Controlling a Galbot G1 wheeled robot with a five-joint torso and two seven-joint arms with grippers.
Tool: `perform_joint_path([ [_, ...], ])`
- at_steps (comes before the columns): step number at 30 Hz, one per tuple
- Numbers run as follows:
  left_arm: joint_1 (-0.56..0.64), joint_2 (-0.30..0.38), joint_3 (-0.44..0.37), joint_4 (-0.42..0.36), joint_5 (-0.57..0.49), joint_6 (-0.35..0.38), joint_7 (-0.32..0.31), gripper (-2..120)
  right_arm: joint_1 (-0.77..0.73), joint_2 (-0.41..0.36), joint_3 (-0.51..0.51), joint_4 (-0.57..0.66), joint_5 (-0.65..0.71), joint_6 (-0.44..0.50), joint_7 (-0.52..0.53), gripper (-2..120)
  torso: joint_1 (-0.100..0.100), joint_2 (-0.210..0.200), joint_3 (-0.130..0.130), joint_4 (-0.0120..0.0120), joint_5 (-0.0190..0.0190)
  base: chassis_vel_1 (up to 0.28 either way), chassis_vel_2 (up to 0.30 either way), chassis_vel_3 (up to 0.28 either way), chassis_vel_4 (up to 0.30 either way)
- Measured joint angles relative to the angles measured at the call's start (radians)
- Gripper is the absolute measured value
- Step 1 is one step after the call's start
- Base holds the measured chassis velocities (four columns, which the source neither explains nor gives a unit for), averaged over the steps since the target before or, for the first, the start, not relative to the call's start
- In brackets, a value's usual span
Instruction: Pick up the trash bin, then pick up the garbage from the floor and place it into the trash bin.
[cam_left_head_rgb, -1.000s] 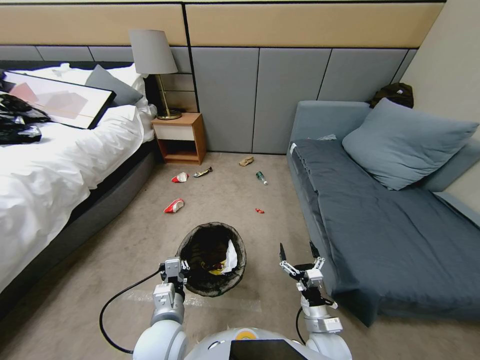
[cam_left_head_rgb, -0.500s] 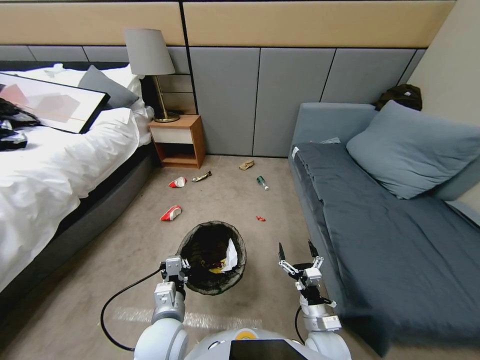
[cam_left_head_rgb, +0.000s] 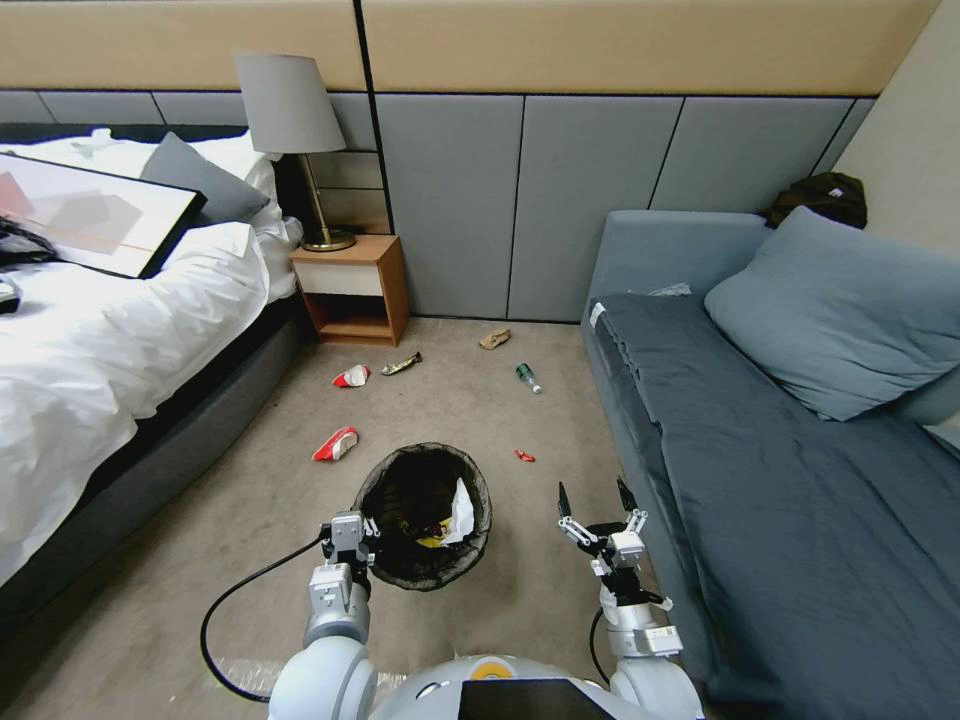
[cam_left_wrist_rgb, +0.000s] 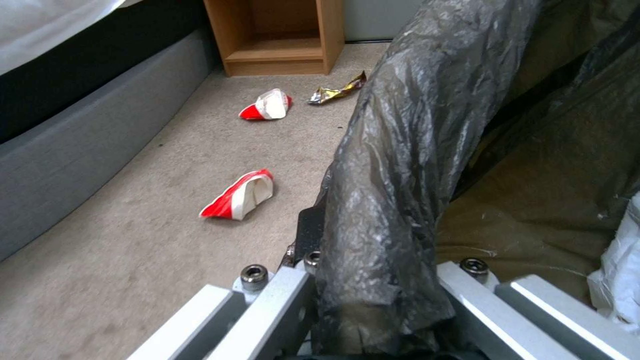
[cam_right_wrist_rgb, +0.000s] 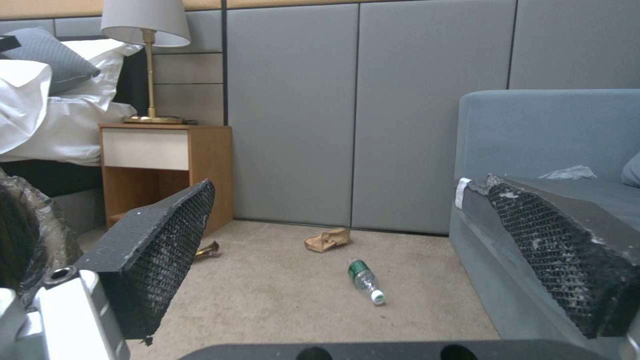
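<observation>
My left gripper (cam_left_head_rgb: 352, 528) is shut on the rim of the trash bin (cam_left_head_rgb: 385, 480), a round bin lined with a black bag (cam_left_wrist_rgb: 413, 125), held in front of me with white tissue and a yellow scrap inside. My right gripper (cam_left_head_rgb: 597, 502) hangs open beside it with nothing between its fingers (cam_right_wrist_rgb: 160, 240). Garbage lies on the floor (cam_left_head_rgb: 450, 400) ahead: two red-and-white wrappers (cam_left_head_rgb: 336, 443) (cam_left_head_rgb: 351, 376), a gold wrapper (cam_left_head_rgb: 400, 364), brown crumpled paper (cam_left_head_rgb: 494, 339), a green bottle (cam_left_head_rgb: 527, 377) and a small red scrap (cam_left_head_rgb: 523, 456).
A bed (cam_left_head_rgb: 110, 330) with white covers lines the left, a grey sofa (cam_left_head_rgb: 780, 430) the right. A wooden nightstand (cam_left_head_rgb: 352, 290) with a lamp (cam_left_head_rgb: 290, 110) stands against the padded wall. The litter lies in the aisle between bed and sofa.
The whole view has shifted: the camera moved forward, so the litter, nightstand and sofa sit nearer and the floor tape has slid back under me. Both arms and the bin keep their pose.
</observation>
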Motion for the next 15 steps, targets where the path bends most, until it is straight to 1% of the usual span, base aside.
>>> perform_joint_path([
  [8, 0.004, 0.000, 0.001, -0.001, 0.003, -0.002, 0.000, 0, 0.005, -0.005, -0.005, 0.001, -0.004, -0.006, -0.004, 100, 0.000, 0.000, 0.000, 0.0002, 0.0000, -0.089, 0.100, 0.096, -0.087],
  [11, -0.001, -0.001, 0.001, -0.001, 0.002, -0.002, 0.000, 0, 0.011, 0.001, -0.003, -0.011, -0.008, 0.031, -0.033, 100, 0.000, 0.000, 0.000, 0.0001, 0.0001, -0.077, 0.062, 0.067, -0.069],
  [15, -0.006, -0.002, 0.003, -0.002, 0.002, 0.000, 0.000, 0, 0.014, 0.002, 0.000, -0.014, -0.027, 0.048, -0.043, 100, 0.000, 0.000, 0.000, 0.0001, 0.0000, -0.031, 0.021, 0.022, -0.029],
])
